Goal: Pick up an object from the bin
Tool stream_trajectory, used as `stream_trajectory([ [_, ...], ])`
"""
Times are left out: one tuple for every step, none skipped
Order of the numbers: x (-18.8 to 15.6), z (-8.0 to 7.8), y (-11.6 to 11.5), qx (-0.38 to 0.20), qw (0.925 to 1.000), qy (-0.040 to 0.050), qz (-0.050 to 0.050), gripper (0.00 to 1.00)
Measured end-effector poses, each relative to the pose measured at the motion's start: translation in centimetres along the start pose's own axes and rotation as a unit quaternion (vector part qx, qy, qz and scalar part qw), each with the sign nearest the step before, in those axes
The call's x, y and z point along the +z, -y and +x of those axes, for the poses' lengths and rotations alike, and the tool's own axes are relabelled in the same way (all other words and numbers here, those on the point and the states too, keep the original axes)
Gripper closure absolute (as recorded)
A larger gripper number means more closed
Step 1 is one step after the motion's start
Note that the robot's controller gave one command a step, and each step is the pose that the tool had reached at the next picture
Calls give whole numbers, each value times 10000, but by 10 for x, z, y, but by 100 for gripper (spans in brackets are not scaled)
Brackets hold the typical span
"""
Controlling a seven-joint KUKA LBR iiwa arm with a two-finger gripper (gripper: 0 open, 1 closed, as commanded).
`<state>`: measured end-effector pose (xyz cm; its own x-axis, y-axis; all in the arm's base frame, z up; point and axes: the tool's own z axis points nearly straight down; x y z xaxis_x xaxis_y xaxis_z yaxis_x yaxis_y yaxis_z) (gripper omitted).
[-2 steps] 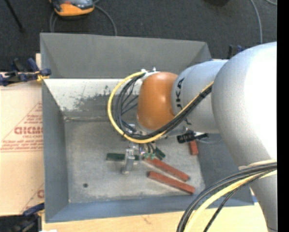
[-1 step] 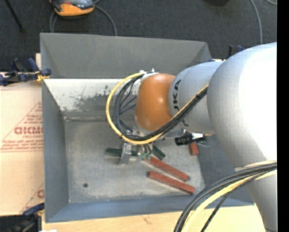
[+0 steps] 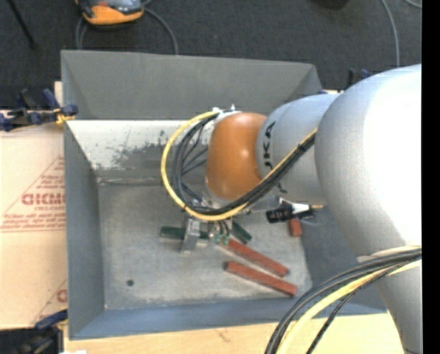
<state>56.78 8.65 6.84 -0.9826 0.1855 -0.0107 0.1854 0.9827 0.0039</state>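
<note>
The gripper (image 3: 194, 236) hangs over a flat dark-green piece (image 3: 171, 232). I cannot tell whether it is open or closed. Two slim reddish-brown bars (image 3: 258, 258) lie beside it.

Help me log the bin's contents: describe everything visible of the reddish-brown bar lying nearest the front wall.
The reddish-brown bar is long, narrow and straight, evenly coloured with a dull surface; its material cannot be told. It lies flat on the grey bin floor, front right, slanting toward the front wall at its right end. A similar bar lies just behind it, nearly parallel, with a thin gap. The tool is off its left end, not touching it.
</note>
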Motion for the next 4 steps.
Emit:
stream_trajectory([
  [-5,2,0,11,10000,-49,11,100],
  [-22,2,1,6,10000,-62,15,100],
  [-37,1,0,5,10000,-54,13,100],
  [-53,1,0,3,10000,-50,11,100],
])
